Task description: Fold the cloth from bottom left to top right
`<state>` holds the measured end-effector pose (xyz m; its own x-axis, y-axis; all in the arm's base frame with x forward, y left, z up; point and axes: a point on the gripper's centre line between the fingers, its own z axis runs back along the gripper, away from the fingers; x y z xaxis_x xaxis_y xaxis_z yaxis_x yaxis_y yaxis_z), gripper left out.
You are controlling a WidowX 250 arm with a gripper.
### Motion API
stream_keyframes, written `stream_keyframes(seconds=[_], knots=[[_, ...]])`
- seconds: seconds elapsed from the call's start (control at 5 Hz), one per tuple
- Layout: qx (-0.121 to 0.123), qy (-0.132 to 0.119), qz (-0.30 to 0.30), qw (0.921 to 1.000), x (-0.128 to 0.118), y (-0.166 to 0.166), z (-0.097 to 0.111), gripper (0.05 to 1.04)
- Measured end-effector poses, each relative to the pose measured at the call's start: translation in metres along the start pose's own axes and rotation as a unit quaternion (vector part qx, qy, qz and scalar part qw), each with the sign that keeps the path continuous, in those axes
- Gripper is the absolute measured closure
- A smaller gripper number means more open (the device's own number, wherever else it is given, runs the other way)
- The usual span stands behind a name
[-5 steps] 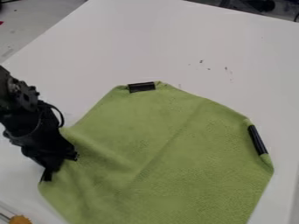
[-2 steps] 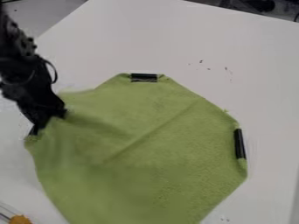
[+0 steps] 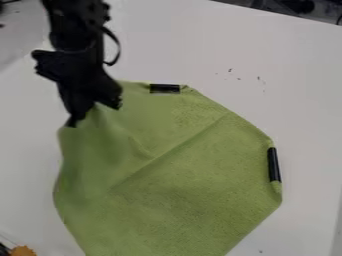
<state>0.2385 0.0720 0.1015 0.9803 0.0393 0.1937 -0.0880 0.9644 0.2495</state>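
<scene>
Basically, a white table point(image 3: 207, 45) took up most of the view. On it, the green cloth point(image 3: 194, 185) covered the middle and lower part, its lower end cut off by the bottom edge. One long crease ran slantwise across it, lower left to upper right. Black arm point(image 3: 75, 27) came in from the top edge, left of center. Its gripper point(image 3: 95, 113) pointed down at the cloth's upper left part and held a pinch of it, closed on the fabric; cloth was raised and puckered there, with loose folds dropping below. Black strip point(image 3: 274, 164) sat on the cloth's right edge, near upright; shorter black strip point(image 3: 165, 88) lay along the top edge. Orange thing point(image 3: 23, 251) at bottom left corner, partly cut off. Few dark specks point(image 3: 258, 78) marked the table, upper right.
</scene>
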Motion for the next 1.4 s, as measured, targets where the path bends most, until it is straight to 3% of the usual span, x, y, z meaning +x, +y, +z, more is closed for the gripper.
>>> stream_keyframes(seconds=[0.2,0.4,0.6,0.8,1.0,1.2,1.4], knots=[[-0.03,0.025,-0.006,0.9992,0.012,-0.053,-0.006,1.012],[-0.068,0.035,-0.025,0.9968,0.016,-0.107,-0.022,1.012],[-0.097,0.034,-0.038,0.994,0.016,-0.162,-0.035,1.012],[-0.109,0.02,-0.05,0.9926,0.027,-0.203,-0.031,0.985],[-0.123,-0.001,-0.037,0.9916,0.038,-0.222,-0.025,0.815],[-0.132,-0.028,-0.041,0.99,0.046,-0.242,-0.009,0.536],[-0.123,-0.04,-0.047,0.9905,0.05,-0.252,0.005,0.23]])
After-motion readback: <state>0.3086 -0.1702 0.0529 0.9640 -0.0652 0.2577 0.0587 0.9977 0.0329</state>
